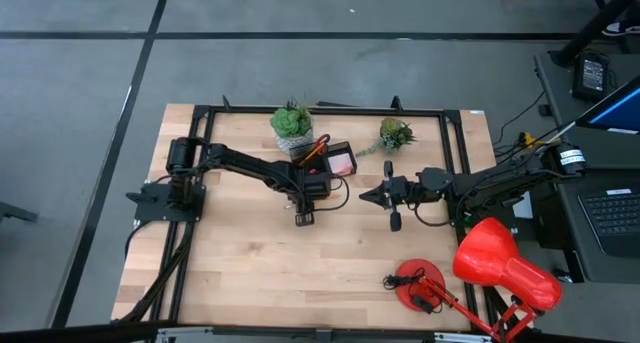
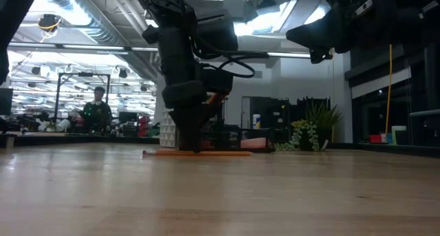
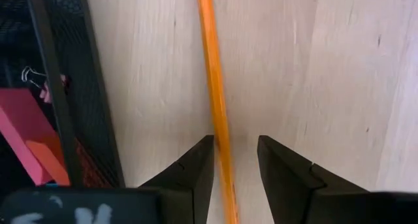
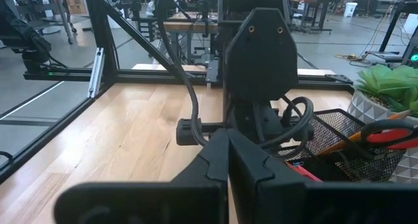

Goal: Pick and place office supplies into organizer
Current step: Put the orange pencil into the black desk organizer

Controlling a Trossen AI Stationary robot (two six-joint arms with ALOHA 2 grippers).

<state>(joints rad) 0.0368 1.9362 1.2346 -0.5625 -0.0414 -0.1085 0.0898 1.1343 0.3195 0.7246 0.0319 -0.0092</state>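
- The left pincer [image 3: 234, 168] points down at the pale wooden tabletop [image 1: 250, 273], its two dark fingers apart on either side of a slim orange pencil [image 3: 215, 100] that lies flat on the wood, not clamped.
- The pencil lies just beside the black wire-mesh organizer tray [image 1: 325, 161], which holds red-handled scissors [image 4: 392, 134] and a pink sticky-note pad [image 1: 341, 163].
- The right pincer [image 1: 367, 195] hangs above the tabletop right of the tray, fingers together, empty.

text: none readable | left wrist view: white marks, perhaps lettering, too blurred
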